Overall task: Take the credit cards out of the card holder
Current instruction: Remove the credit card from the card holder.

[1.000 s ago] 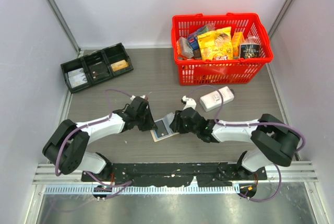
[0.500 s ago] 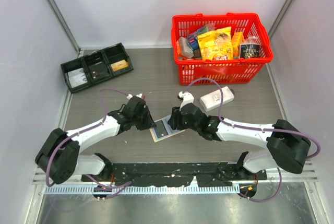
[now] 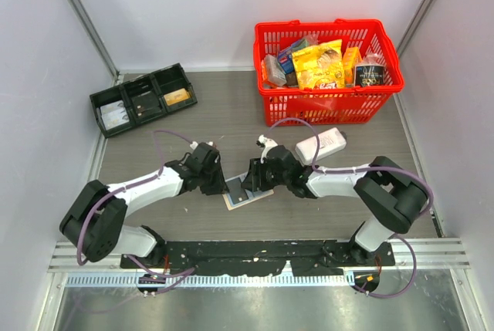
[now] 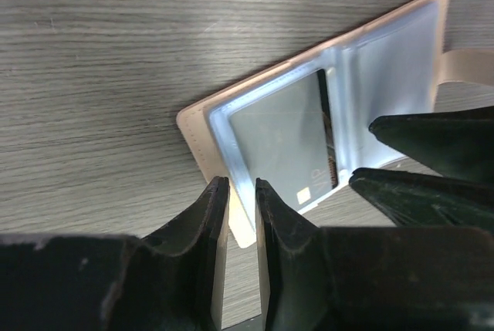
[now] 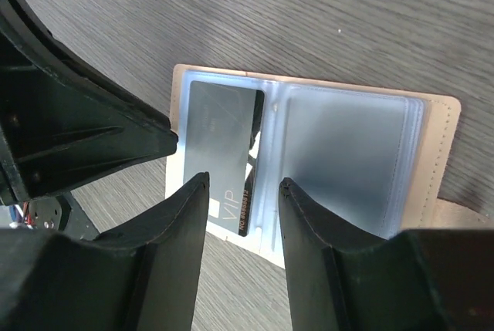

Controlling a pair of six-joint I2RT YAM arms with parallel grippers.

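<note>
Right tool [image 5: 239, 184] is spread open and hanging low over the card holder [image 3: 242, 196], fingers by the inner edge of the dark "VIP" card [image 5: 220, 138] that's sitting in a clear sleeve on the left page. The holder is lying open and flat on the desk [image 3: 224, 111], close to the near edge and about midway between the left and right edges, right between the two arms. Left tool [image 4: 238, 188] has its fingers pulled nearly together with just a slit between them, sitting at the holder's tan outer edge. Honestly can't tell if it's nipping the cover or only pinning it down. My read is we're at the start of pulling the first card: holder opened and braced, card not gripped yet. Next move looks fiddly, because the right tool has to catch the card's exposed edge without grabbing the plastic sleeve too, then slide it out sideways along the pocket while the left one stops the holder from dragging along.
</note>
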